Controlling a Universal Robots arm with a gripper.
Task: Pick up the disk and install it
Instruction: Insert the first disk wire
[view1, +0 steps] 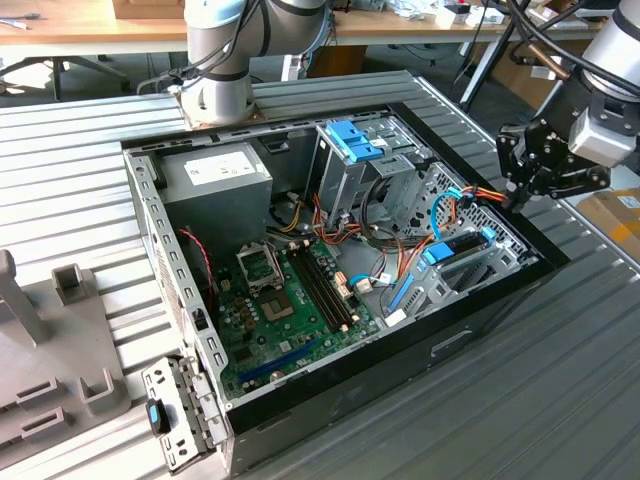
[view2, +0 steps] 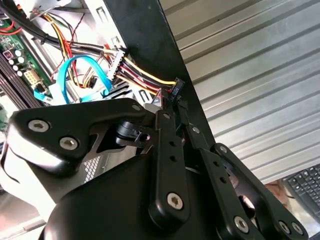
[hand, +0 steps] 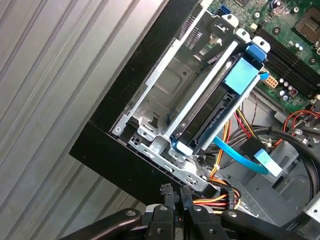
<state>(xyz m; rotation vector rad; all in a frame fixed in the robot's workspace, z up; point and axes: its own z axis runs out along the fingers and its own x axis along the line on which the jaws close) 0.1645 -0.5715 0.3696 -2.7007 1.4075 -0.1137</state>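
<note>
1. Ribbed grey metal sheeting makes up the desk, and pale wooden worktops are seen behind it.
2. An opened computer case is laid flat on the desk, so that the motherboard is exposed from above.
3. The disk is found inside the case. It stands on edge in the metal drive cage at the corner of the case on the exterior view's right. Its black flank and bright blue carrier are shown in the first wrist view.
4. By how it lies, the disk is judged to be seated in the cage rather than waiting to be picked up.
5. The gripper is held over the case's rim at that same corner, at the tips of the single arm.
6. The jaws are drawn together. A black connector on a yellow, red and black wire bundle is met right at their tips. Whether it is actually pinched cannot be told.
7. From the jaws the disk lies nearby, lower and further into the case, toward the exterior view's left.
8. The disk's long axis is set roughly along the adjacent case wall, with one short end turned toward the jaws.
</note>
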